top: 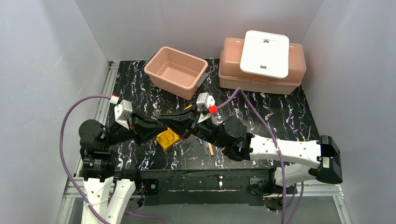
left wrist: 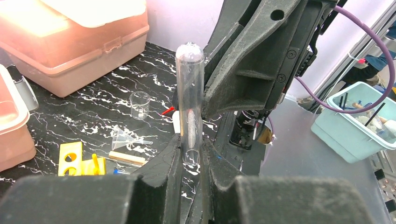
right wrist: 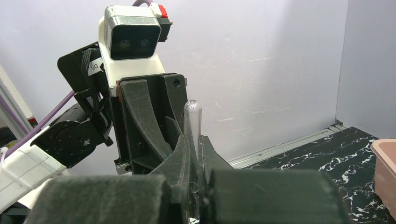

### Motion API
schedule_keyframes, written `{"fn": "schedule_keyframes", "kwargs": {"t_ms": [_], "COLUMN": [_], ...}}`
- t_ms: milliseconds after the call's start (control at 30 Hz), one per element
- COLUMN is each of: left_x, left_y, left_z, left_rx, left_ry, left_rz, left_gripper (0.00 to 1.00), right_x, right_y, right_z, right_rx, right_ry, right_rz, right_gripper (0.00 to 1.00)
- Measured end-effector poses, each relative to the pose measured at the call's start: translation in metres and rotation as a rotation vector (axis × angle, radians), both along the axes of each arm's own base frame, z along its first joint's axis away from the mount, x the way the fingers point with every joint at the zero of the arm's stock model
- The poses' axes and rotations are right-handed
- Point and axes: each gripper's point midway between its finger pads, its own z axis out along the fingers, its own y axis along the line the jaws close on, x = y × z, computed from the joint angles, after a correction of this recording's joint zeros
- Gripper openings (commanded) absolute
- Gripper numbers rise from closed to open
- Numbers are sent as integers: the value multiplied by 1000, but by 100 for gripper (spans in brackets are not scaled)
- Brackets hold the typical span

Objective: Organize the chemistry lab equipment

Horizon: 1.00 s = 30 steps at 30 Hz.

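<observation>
A clear glass tube [left wrist: 190, 93] is gripped at once by both grippers, held in the air over the yellow test-tube rack [top: 167, 138]. My left gripper [left wrist: 191, 149] is shut on its open end. My right gripper [right wrist: 195, 144] is shut on the same tube [right wrist: 192, 121], whose rounded end sticks up past its fingers. From above, the left gripper [top: 161, 122] and right gripper [top: 185, 122] meet tip to tip. On the table lie a small beaker [left wrist: 140, 104], a wooden stick [left wrist: 127, 158], a blue-tipped pipette [left wrist: 119, 171] and the squeeze bottle [left wrist: 176, 120], mostly hidden behind the tube.
A clear funnel [left wrist: 123, 138] lies beside the stick. An open pink tub [top: 176, 71] stands at the back centre. A lidded pink tub [top: 261, 77] at the back right carries a white lid [top: 265, 53]. A teal bin [left wrist: 355, 121] sits off the table.
</observation>
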Motion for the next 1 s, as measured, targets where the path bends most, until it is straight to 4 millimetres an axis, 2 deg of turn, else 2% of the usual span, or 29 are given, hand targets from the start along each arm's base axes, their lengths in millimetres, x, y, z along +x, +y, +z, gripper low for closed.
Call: {"fn": "schedule_keyframes", "kwargs": {"t_ms": [333,567,700,867,1000], "left_x": [5,17,18,16,13], "left_y": [3,9,10,9,8], "left_z": [-10,-15,-16,-18,-19], "left_rx": [25,37,42,50,54], "left_ry": [17,37,37,40,37], "left_rz": [39,127,131,118,104], "left_gripper": [0,0,0,0,0], "right_x": [1,-1,15,36,22], "right_y": [-1,-31,-42,-37,-27], "right_z": [-8,15,21,33,29], "right_rx": [-42,-28,-87,-228,-333], "right_ry": [13,-21,-51,-69,-82], "right_rz": [-5,-7,23,130,275], "right_gripper": [34,51,58,65,66]}}
